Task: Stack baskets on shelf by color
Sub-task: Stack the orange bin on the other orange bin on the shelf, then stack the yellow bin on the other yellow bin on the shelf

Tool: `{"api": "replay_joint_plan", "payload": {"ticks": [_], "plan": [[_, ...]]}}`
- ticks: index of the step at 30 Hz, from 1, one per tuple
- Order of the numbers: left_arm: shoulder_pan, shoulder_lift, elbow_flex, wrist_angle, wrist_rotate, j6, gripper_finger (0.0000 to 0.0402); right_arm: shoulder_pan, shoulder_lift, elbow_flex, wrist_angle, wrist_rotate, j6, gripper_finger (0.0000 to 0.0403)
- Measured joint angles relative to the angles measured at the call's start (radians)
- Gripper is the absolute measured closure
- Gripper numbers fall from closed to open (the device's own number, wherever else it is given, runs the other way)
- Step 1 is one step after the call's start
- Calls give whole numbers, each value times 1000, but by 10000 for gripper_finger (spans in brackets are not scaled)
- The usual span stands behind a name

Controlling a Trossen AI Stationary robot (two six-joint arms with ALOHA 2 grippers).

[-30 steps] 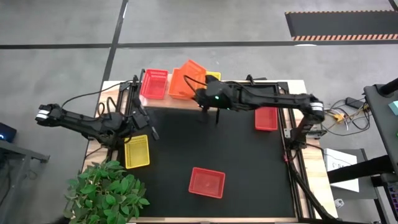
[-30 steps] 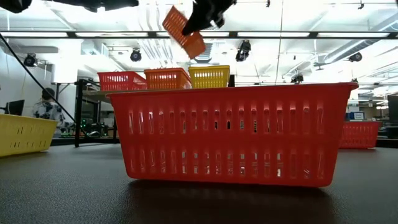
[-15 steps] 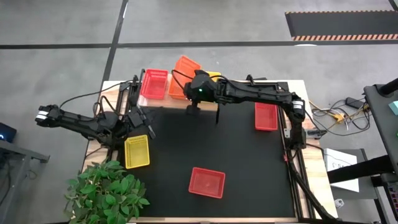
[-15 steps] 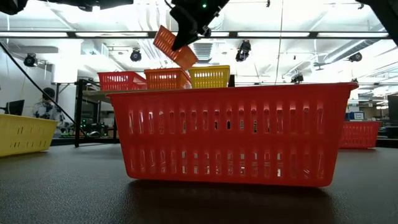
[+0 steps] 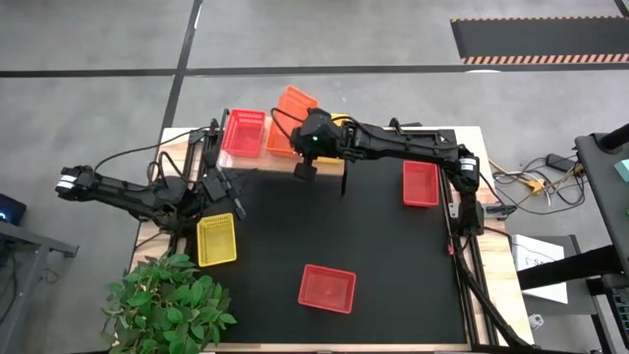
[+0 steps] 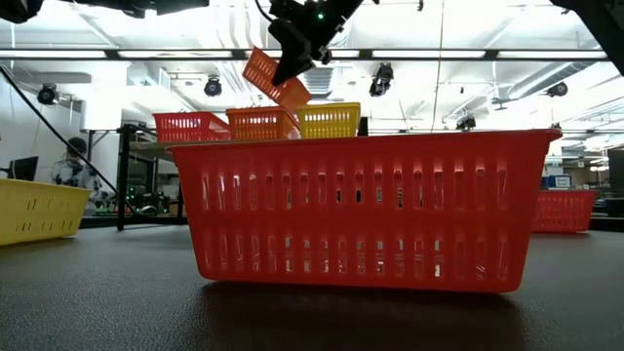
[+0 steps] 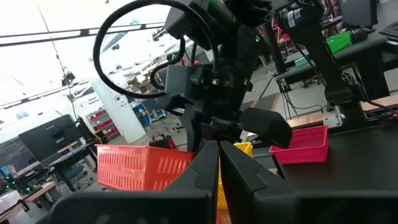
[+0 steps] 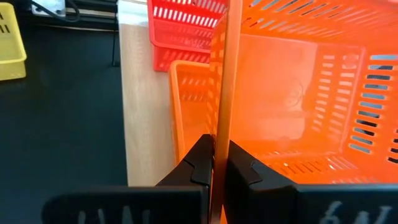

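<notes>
My right gripper (image 8: pixel 221 155) is shut on an orange basket (image 5: pixel 295 102), held tilted in the air above the shelf (image 8: pixel 135 106) at the table's far edge. On the shelf stand a red basket (image 5: pixel 244 132), a second orange basket (image 6: pixel 261 124) right under the held one, and a yellow basket (image 6: pixel 329 120). My left gripper (image 7: pixel 219 163) is shut and empty over the mat's left part (image 5: pixel 236 204), just beyond a yellow basket (image 5: pixel 216 239). My right gripper pinches one side wall of the orange basket at its rim (image 8: pixel 222 127), one finger inside the basket and one outside. The basket is lifted clear and hangs tilted (image 6: pixel 275 78), its lower corner just above the orange basket on the shelf.
A red basket (image 5: pixel 326 288) stands on the black mat near the front, filling the low view (image 6: pixel 361 210). Another red basket (image 5: pixel 421 184) lies at the mat's right edge. A potted plant (image 5: pixel 167 300) is at the front left corner.
My right gripper has carried the orange basket toward the table's left and far edge and a little down, from over the yellow basket to over the orange basket on the shelf. The basket stays tilted and clear.
</notes>
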Motion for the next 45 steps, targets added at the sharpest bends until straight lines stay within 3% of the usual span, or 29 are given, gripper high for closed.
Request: {"api": "replay_joint_plan", "payload": {"ticks": [13, 25, 31, 36, 41, 45], "plan": [[0, 2, 0, 0, 0, 0, 402, -15, 0, -53, 68, -27, -50, 390], [0, 6, 0, 1, 0, 0, 402, -22, 1, -51, 91, -27, -46, 300], [0, 7, 0, 1, 0, 0, 402, -13, -2, -9, 66, -26, -39, 279], [0, 14, 0, 2, 0, 0, 402, 17, -53, 0, -40, -27, -54, 296], [0, 19, 0, 2, 1, 6, 402, 70, -116, -35, -185, -28, -18, 343], [0, 21, 0, 1, 1, 6, 402, 121, -190, -127, -199, -30, 14, 379]]}}
